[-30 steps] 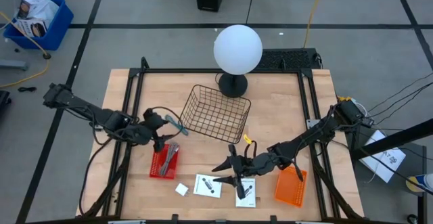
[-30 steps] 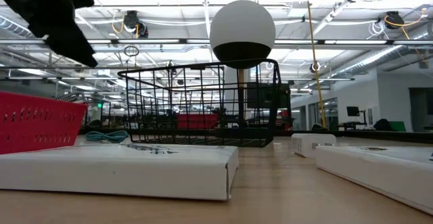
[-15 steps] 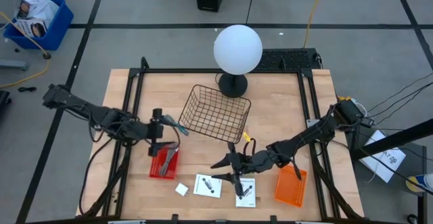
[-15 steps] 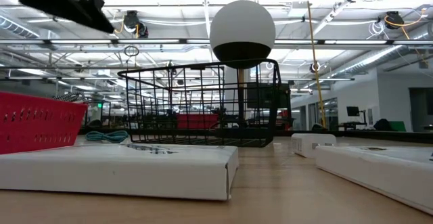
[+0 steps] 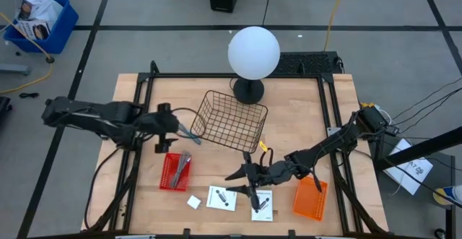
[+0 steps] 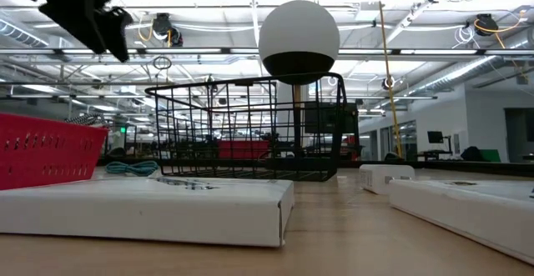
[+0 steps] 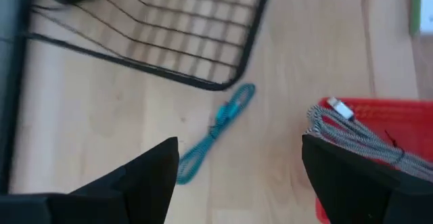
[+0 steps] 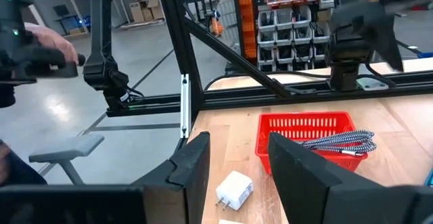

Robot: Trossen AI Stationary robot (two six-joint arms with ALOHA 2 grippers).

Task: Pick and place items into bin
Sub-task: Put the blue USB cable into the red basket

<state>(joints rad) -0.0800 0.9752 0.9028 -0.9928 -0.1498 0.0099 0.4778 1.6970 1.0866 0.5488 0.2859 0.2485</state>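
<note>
My left gripper [image 5: 161, 138] [image 7: 240, 160] is open and empty, held above the table between the red bin [image 5: 175, 171] and the black wire basket [image 5: 231, 120]. A teal cable [image 7: 215, 130] [image 5: 189, 133] lies on the wood beside the basket's near-left corner. A grey braided cable [image 7: 355, 139] lies in the red bin. My right gripper [image 5: 234, 183] [image 8: 237, 162] is open and empty, high over two white flat cards [image 5: 221, 197] [image 5: 262, 206]. A small white block [image 5: 193, 202] [image 8: 233, 190] rests flat on the table near them.
A white globe lamp [image 5: 253, 51] stands behind the basket. An orange bin [image 5: 309, 199] sits at the near right. Black frame rails [image 5: 137, 123] run along the table's sides. A person's hand [image 8: 40, 48] shows beyond the table's left side.
My left gripper has gone from over the red bin toward the table's far edge, to beside the teal cable, and has turned as it went. It stays open and empty. The right arm and the things on the table have kept still.
</note>
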